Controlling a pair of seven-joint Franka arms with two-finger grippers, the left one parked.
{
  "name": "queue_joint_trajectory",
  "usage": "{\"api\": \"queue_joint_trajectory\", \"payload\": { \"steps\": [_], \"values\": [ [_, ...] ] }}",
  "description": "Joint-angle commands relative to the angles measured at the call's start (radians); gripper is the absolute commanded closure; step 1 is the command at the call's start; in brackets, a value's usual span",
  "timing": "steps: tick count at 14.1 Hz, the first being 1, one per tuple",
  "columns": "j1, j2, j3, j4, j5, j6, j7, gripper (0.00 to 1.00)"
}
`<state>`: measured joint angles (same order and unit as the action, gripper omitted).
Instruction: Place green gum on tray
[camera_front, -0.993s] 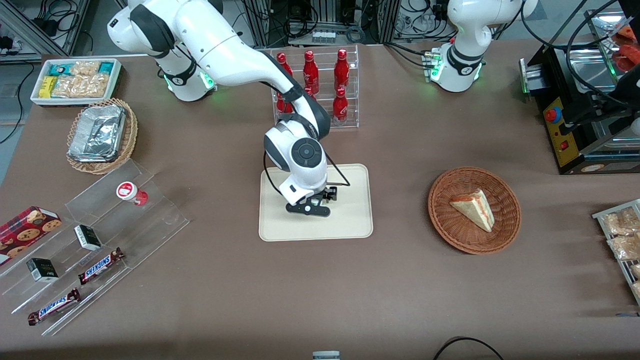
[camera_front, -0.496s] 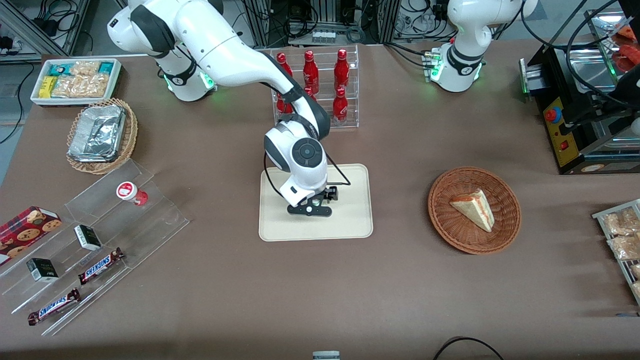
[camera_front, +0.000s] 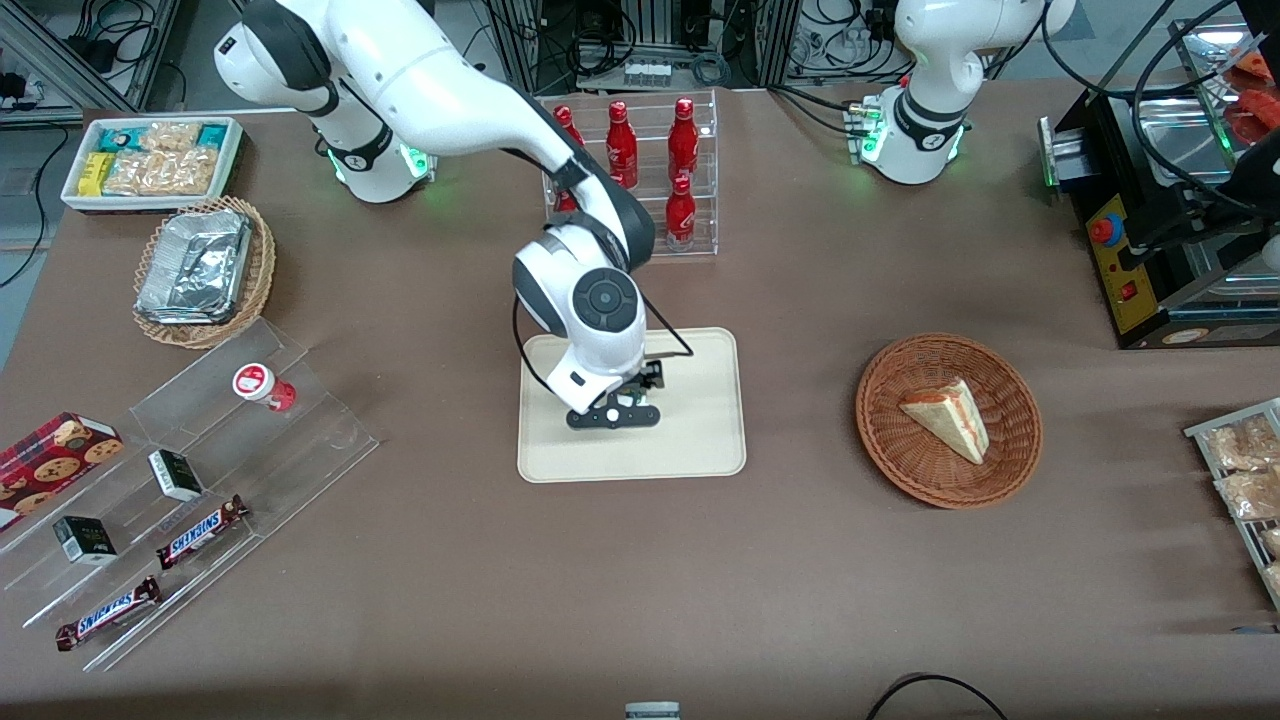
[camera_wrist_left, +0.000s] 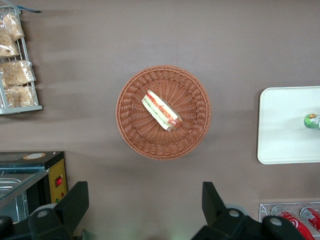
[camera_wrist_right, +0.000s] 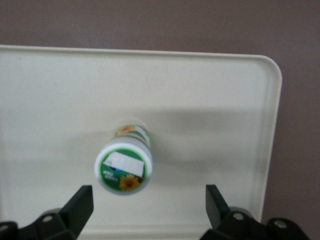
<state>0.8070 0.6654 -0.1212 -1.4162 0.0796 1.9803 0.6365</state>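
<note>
Overhead, gripper (camera_wrist_right: 147, 200) agape above green gum (camera_wrist_right: 125, 162)

gripper (camera_front: 612, 416) above tray (camera_front: 700, 450) | wicker basket (camera_front: 1000, 470) toward parked arm's end

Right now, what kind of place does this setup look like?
Probably a lab mock-up of a snack shop: Snickers bars on clear steps, a rack of red bottles, cabling at the table's edge. The gripper, open, hangs over the green gum on the tray.
</note>
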Motion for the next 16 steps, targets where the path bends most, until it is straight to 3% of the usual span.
{"api": "queue_joint_trajectory", "payload": {
  "steps": [1,8,12,16],
  "values": [
    [-0.031,-0.081,0.003,-0.001,-0.011,-0.096,-0.034,0.0],
    [-0.196,-0.194,0.005,-0.001,-0.001,-0.297,-0.3,0.0],
    [-0.307,-0.222,0.003,-0.026,-0.012,-0.302,-0.414,0.0],
    [-0.458,-0.331,0.008,-0.173,-0.04,-0.186,-0.477,0.0]
  ]
}}
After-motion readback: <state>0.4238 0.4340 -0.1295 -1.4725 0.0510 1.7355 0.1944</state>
